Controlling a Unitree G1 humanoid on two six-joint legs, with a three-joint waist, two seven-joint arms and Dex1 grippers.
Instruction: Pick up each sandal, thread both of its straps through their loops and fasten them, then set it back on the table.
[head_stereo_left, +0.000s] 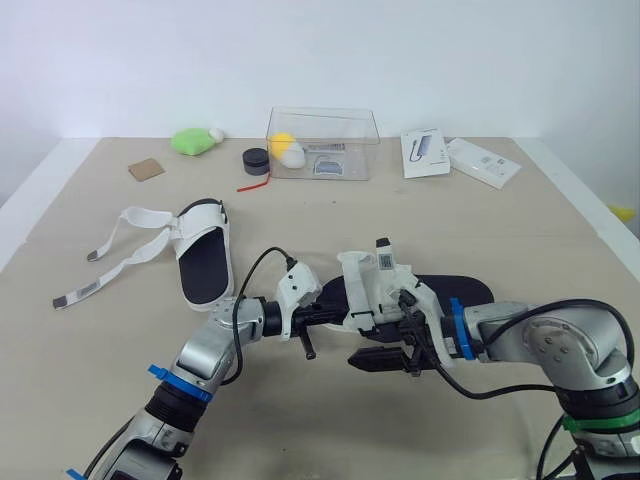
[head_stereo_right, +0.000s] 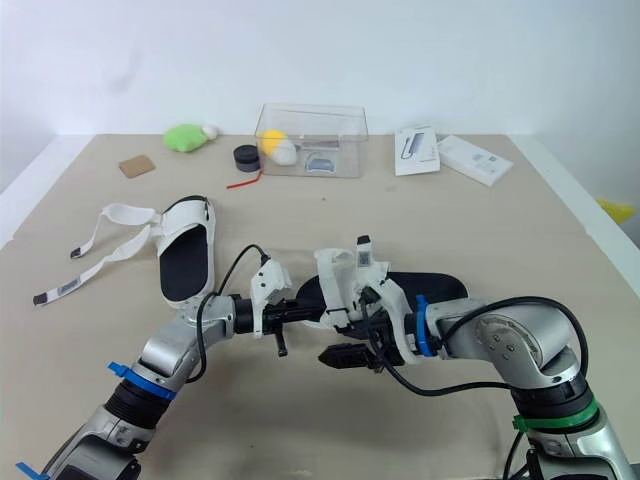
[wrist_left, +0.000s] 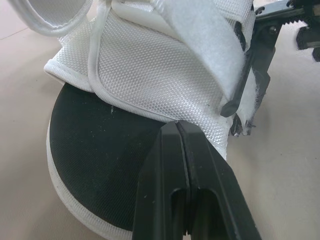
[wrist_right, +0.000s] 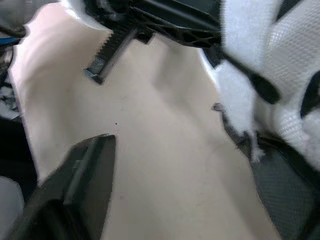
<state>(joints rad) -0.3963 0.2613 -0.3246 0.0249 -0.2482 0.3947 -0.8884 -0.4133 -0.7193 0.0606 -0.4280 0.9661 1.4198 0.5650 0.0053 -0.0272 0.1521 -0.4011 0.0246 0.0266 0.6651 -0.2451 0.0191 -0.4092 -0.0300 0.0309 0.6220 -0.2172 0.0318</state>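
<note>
A white mesh sandal with a black sole (head_stereo_left: 455, 290) lies mid-table between my two grippers, its upper (head_stereo_left: 365, 285) raised. My left gripper (head_stereo_left: 338, 316) is shut, its tips (wrist_left: 179, 131) against the edge of the mesh upper over the sole's toe end. My right gripper (head_stereo_left: 360, 338) is open: one finger (wrist_left: 244, 75) presses along a white strap, the other (head_stereo_left: 385, 358) hangs over bare table. The second sandal (head_stereo_left: 205, 255) lies at the left with two loose straps (head_stereo_left: 120, 250) trailing toward the table's left edge.
At the back stand a clear plastic box (head_stereo_left: 322, 145) holding small items, a green object (head_stereo_left: 190, 141), a black round thing (head_stereo_left: 256, 160), a brown card (head_stereo_left: 146, 169) and two white packages (head_stereo_left: 425, 152) (head_stereo_left: 483, 162). The table's edges run close on both sides.
</note>
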